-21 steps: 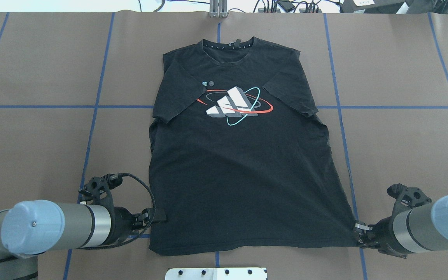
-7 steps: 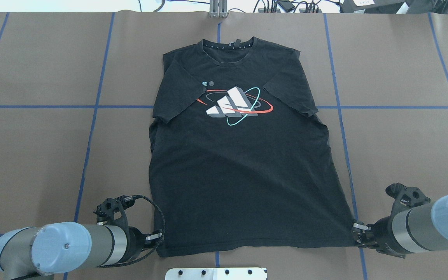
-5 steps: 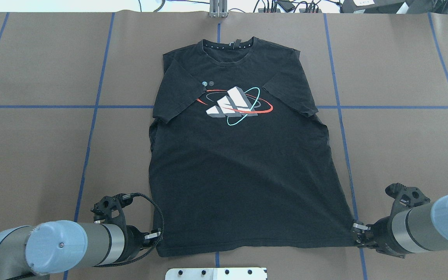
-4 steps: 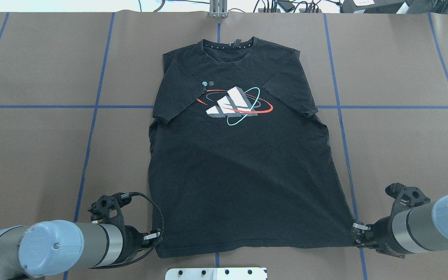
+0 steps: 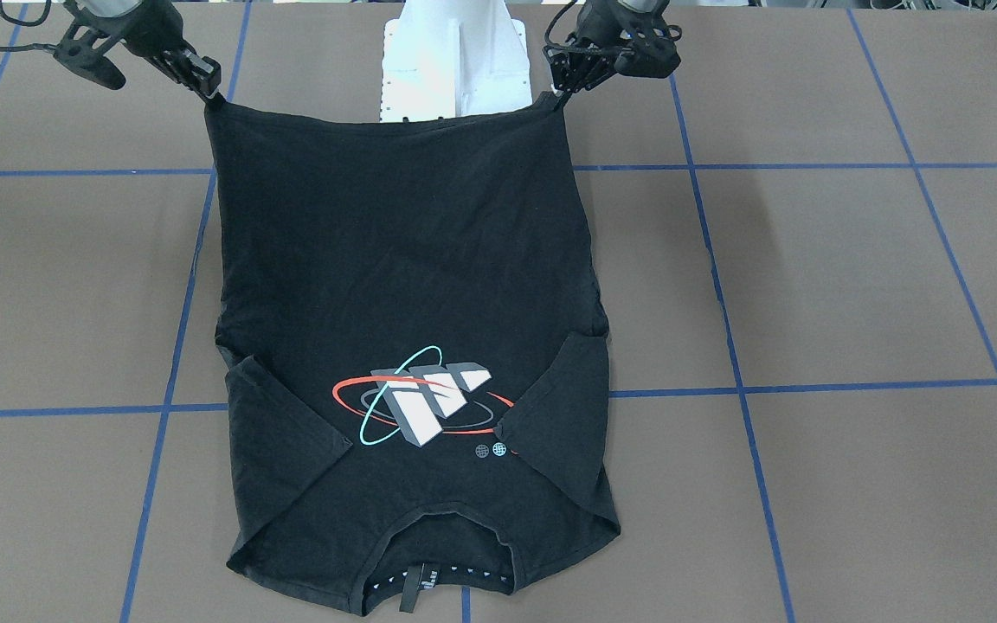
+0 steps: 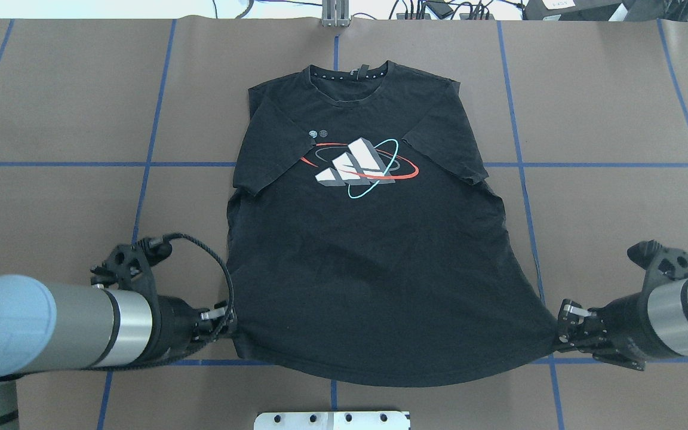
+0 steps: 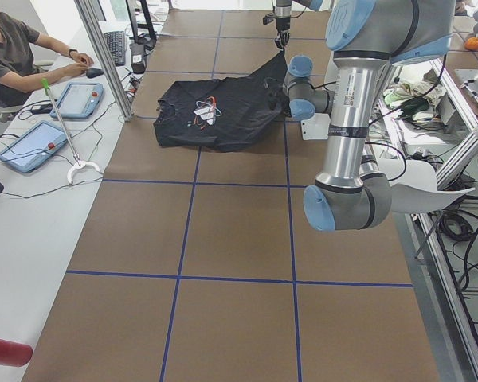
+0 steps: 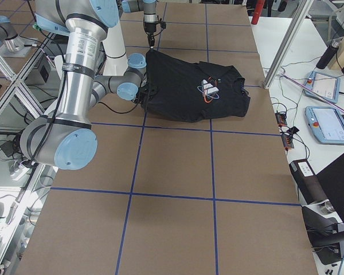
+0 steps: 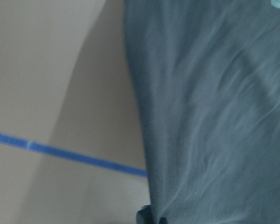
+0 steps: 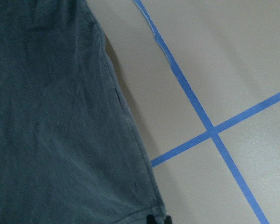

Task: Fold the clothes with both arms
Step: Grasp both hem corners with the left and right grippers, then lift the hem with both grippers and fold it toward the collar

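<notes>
Overhead exterior view: my left end effector (image 6: 226,318) and right end effector (image 6: 561,336) each pinch a bottom corner of the black T-shirt (image 6: 368,251). Its hem is raised and its chest lies flat mid-surface (image 6: 51,209). I judge no body fold is made yet. Bare surface lies beyond the collar and on both sides.

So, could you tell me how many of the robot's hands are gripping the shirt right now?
2. The left hand is shut on the hem corner of the shirt on the robot's left; the right hand is shut on the opposite hem corner.
</notes>
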